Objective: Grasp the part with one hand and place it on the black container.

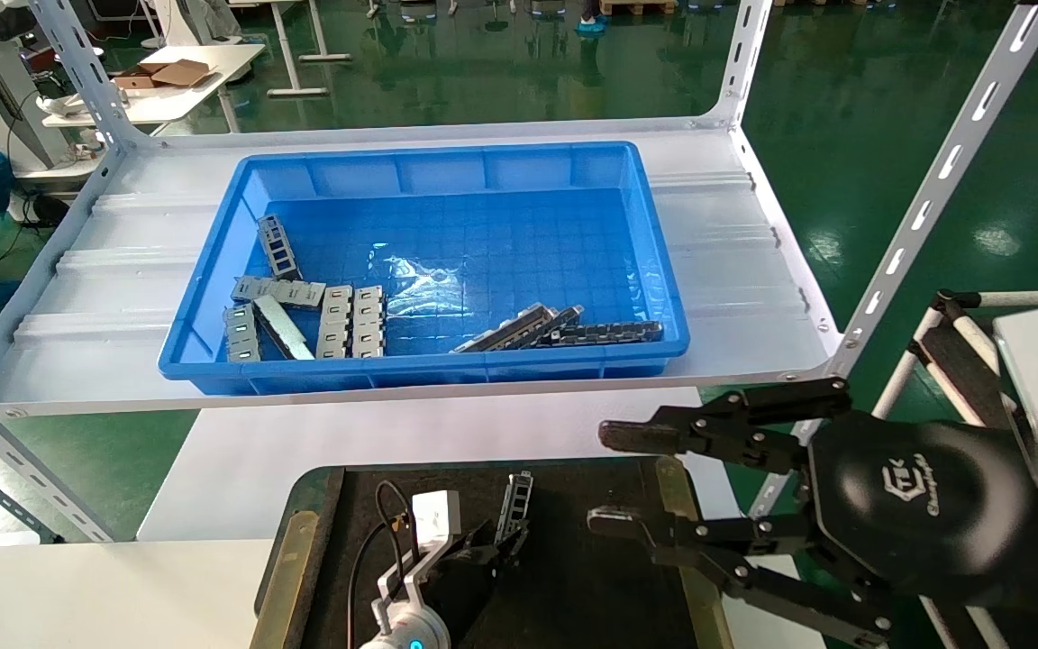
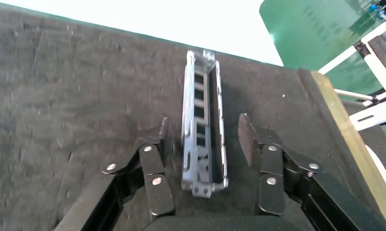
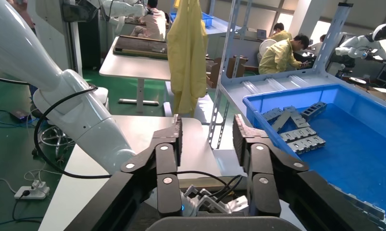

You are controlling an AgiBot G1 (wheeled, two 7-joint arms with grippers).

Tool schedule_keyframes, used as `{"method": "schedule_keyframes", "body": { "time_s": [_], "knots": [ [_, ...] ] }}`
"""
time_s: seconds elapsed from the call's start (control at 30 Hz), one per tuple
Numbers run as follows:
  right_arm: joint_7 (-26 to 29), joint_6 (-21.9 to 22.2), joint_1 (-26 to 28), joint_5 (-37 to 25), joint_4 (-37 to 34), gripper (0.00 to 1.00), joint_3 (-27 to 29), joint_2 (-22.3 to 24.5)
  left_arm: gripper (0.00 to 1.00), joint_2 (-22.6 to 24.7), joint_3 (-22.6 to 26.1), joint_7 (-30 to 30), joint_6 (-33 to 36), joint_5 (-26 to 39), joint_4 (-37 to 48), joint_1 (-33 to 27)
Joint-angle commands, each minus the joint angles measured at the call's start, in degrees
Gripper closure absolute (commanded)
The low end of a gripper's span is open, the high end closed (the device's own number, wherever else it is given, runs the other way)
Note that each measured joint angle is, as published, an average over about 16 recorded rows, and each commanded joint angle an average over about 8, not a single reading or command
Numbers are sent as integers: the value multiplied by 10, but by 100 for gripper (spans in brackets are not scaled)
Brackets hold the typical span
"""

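Note:
The part (image 1: 515, 505), a narrow silver-grey channel with a row of rectangular openings, lies on the black container (image 1: 591, 577), a matte dark tray with brass-coloured side strips. In the left wrist view the part (image 2: 203, 125) lies on the felt (image 2: 61, 96) between the jaws, with a gap on each side. My left gripper (image 1: 492, 541) (image 2: 205, 137) is open, low over the tray, straddling the part's near end. My right gripper (image 1: 600, 478) (image 3: 205, 134) is open and empty, held above the tray's right edge.
A blue plastic bin (image 1: 429, 370) stands on the white shelf behind the tray and holds several flat pale-grey pieces (image 1: 352, 320) and dark long parts (image 1: 564, 329). The bin also shows in the right wrist view (image 3: 354, 159). White shelf uprights (image 1: 933, 189) stand at the right.

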Motion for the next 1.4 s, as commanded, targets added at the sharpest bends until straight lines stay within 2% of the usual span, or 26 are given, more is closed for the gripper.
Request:
{"method": "schedule_keyframes", "body": {
  "time_s": [0.03, 0.4, 0.57, 0.73, 1.1, 1.4],
  "knots": [
    [0, 0, 0, 0, 0, 0, 0, 0, 0, 0, 7, 6, -5, -11, -2, -4],
    [0, 0, 0, 0, 0, 0, 0, 0, 0, -8, 39, 76, -42, -72, -8, -24],
    [0, 0, 0, 0, 0, 0, 0, 0, 0, -23, 57, 122, -30, -103, -18, -39],
    [0, 0, 0, 0, 0, 0, 0, 0, 0, -59, 74, 155, -6, -120, -67, -55],
    [0, 0, 0, 0, 0, 0, 0, 0, 0, -153, 95, 190, 41, -99, -221, -73],
    [0, 0, 0, 0, 0, 0, 0, 0, 0, -211, 81, 207, 106, -53, -307, -79]
  ]
}}
